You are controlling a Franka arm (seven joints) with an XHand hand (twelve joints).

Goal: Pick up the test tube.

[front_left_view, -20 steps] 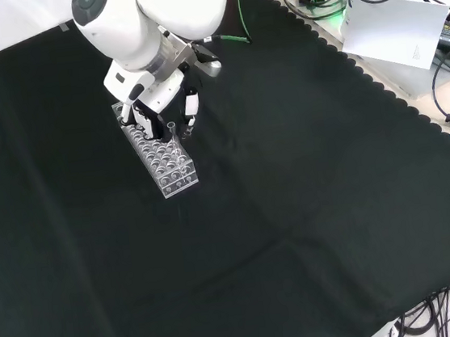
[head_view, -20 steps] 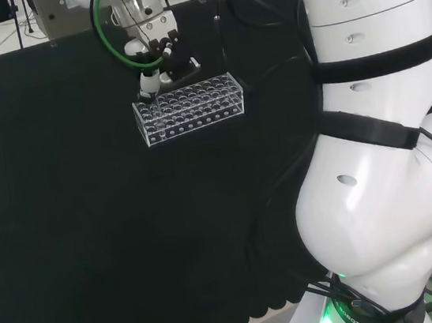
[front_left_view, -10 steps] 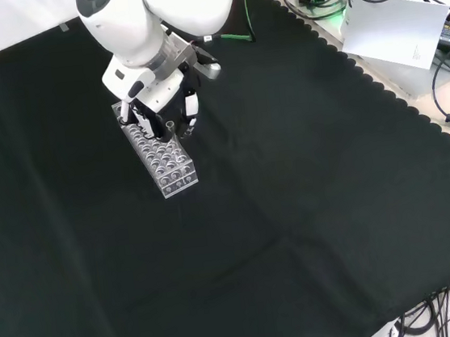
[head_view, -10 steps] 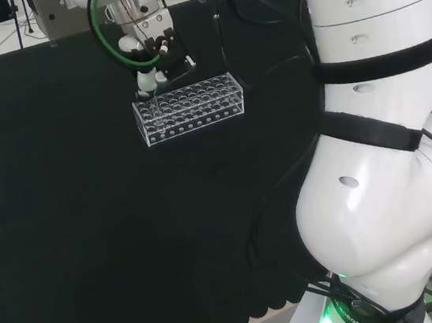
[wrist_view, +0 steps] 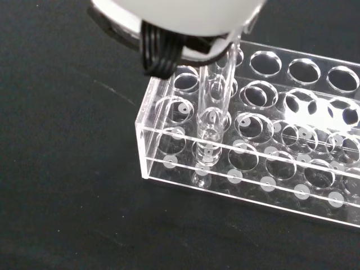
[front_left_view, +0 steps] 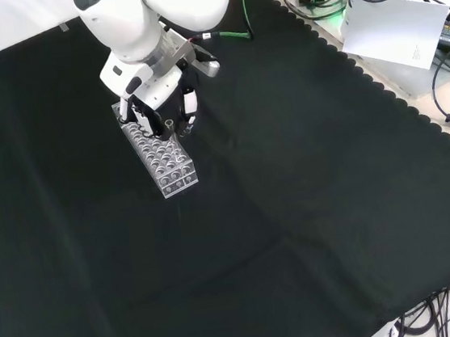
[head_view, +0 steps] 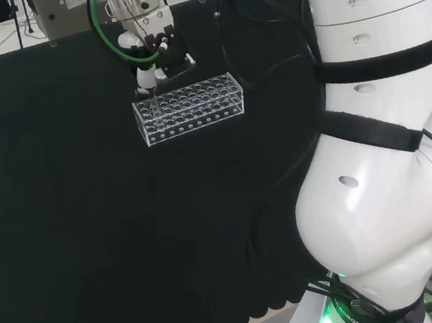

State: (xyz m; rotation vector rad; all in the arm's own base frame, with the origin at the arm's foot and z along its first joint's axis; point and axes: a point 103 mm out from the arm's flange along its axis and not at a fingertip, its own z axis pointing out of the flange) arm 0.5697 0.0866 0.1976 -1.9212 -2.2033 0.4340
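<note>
Raised slightly, hand [front_left_view: 152, 103] grasps test tube [wrist_view: 212, 109] over rack [head_view: 190, 107] on black cloth [front_left_view: 295, 209].

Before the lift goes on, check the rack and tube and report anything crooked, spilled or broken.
Nothing stands out. The clear rack sits flat on the black cloth, unbroken, no spill. The test tube stands roughly upright, partly raised from its hole, under the hand.

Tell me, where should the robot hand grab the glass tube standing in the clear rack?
Best by the tube's top part, which sticks up above the rack, coming down from above. The tube stands nearly upright in a hole at the rack's end, so its lower part is boxed in by the clear walls. The robot hand is already right over it.
</note>
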